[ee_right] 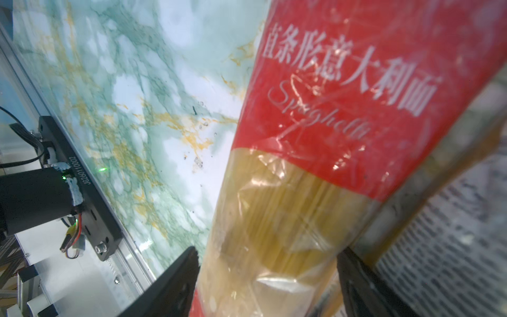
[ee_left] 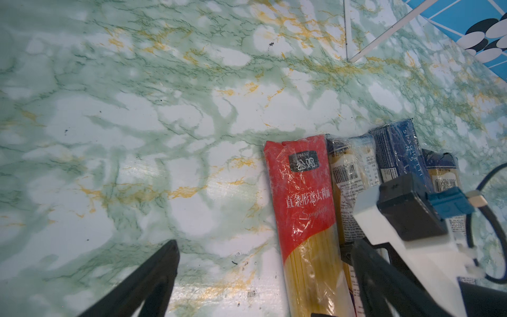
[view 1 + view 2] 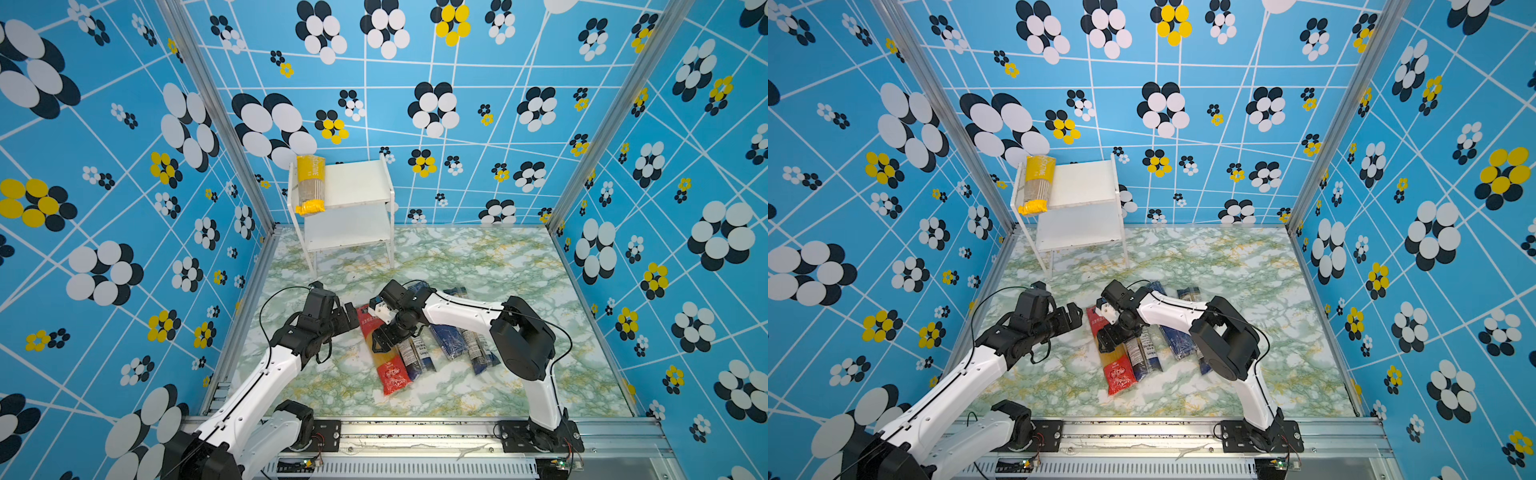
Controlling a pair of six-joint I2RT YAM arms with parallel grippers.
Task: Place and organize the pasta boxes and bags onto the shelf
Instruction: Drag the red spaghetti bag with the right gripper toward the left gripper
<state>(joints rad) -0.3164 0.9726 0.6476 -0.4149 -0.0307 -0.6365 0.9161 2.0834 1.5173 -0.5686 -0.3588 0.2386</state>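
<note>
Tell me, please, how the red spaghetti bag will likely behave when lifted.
The red bag should stay fairly stiff, since straight strands fill it. Its glossy, crinkled film may slip. Being long and narrow, it could tilt if gripped off-centre.

Blue flower-print walls [image 3: 104, 166] are filling upper frame and both sides; green marbled floor [image 3: 478, 266] is lying lower centre, aluminium posts [image 3: 216, 124] edging it.

I see a green-veined marble bench [image 3: 478, 266] streaked with yellow, closed in by blue walls [image 3: 457, 124] printed with black, white and yellow flowers. Aluminium posts [image 3: 220, 124] stand at the back corners. A slotted cable duct [image 3: 415, 469] runs beneath the front rail [image 3: 415, 432].
</note>
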